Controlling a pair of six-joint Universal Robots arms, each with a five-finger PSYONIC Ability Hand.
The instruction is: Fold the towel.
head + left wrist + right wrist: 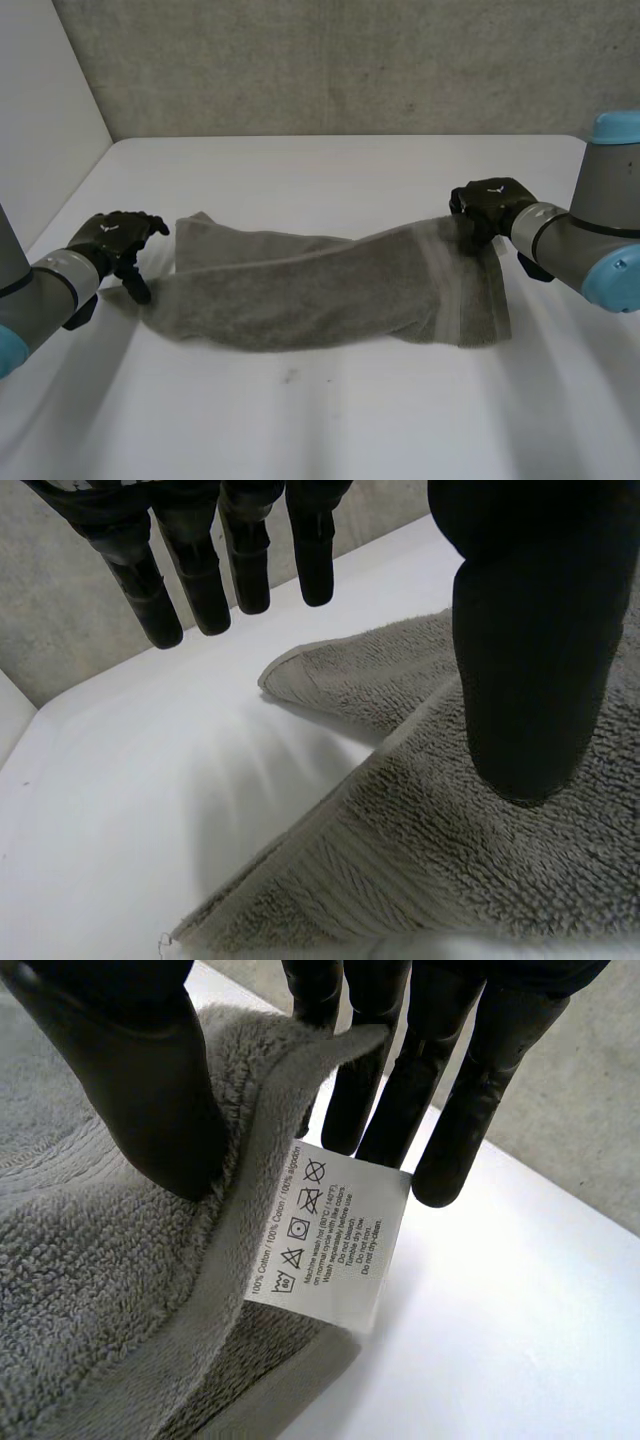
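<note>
A grey towel (320, 290) lies loosely bunched across the middle of the white table (330, 420), folded over lengthwise. My left hand (120, 240) is open at the towel's left end. Its thumb (530, 650) hovers over the pile of the towel (480, 870), and its fingers (200, 570) hang straight over bare table. My right hand (490, 205) is shut on the towel's right end and holds that corner raised. In the right wrist view the hemmed edge of the towel (90, 1300) runs up between the thumb (130, 1080) and fingers (450, 1090). A white care label (330, 1235) hangs from the hem.
A grey concrete wall (330, 60) stands behind the table, and a white panel (45, 110) rises along its left side. Bare table lies in front of and behind the towel. A small dark spot (290, 377) marks the table near the front.
</note>
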